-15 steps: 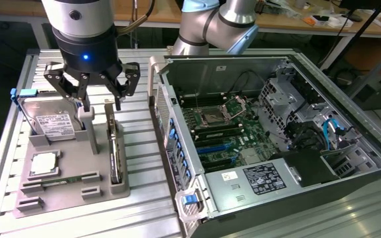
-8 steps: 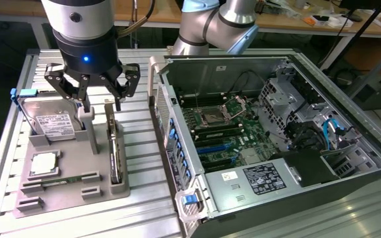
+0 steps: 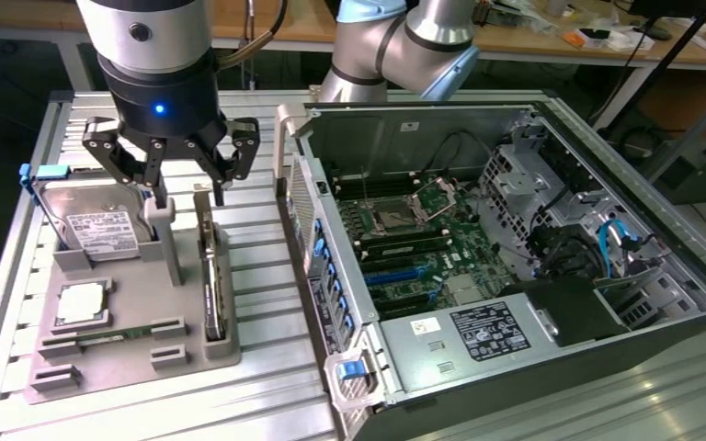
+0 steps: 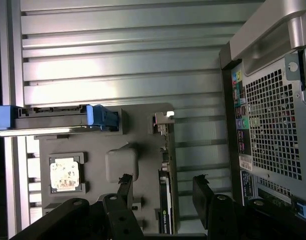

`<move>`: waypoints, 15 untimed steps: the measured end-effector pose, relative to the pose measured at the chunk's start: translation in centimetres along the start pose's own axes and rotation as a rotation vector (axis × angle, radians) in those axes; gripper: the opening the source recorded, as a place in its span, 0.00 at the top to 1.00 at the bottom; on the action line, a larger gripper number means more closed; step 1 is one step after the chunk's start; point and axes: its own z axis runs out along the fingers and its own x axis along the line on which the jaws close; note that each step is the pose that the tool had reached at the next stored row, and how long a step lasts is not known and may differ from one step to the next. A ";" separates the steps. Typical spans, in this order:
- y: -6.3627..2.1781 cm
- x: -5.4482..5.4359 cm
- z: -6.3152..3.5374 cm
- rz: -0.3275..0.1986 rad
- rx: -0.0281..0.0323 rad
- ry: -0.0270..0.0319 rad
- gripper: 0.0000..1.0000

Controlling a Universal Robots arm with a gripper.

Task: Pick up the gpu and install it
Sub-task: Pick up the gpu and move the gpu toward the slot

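The gpu (image 3: 210, 276) stands on its edge in a slot of the grey holder (image 3: 120, 363), at the side nearest the computer case. In the wrist view the gpu (image 4: 165, 200) shows edge-on, with its silver bracket (image 4: 162, 120) at the far end. My gripper (image 3: 187, 196) hangs open just above the card's far end, holding nothing. From the wrist camera, the gripper (image 4: 163, 187) has one black finger (image 4: 126, 184) on each side of the card, apart from it.
On the holder (image 4: 138, 125) also sit a hard drive (image 3: 96, 230) in a blue frame (image 4: 100, 117), a CPU (image 3: 84, 303) and a RAM stick (image 3: 114, 335). The open computer case (image 3: 513, 230) lies at the exterior view's right, its motherboard (image 3: 403, 248) exposed. Ribbed aluminium table (image 3: 267, 395) runs beneath.
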 end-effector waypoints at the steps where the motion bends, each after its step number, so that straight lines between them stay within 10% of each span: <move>1: 0.00 0.0 0.00 0.000 0.0001 0.0001 0.40; 10: -0.13 -0.4 0.71 -0.001 0.0042 -0.0002 0.40; 12: -0.24 -0.6 0.80 -0.001 0.0151 -0.0010 0.40; 15: -0.53 -0.7 0.79 -0.002 0.0496 -0.0029 0.40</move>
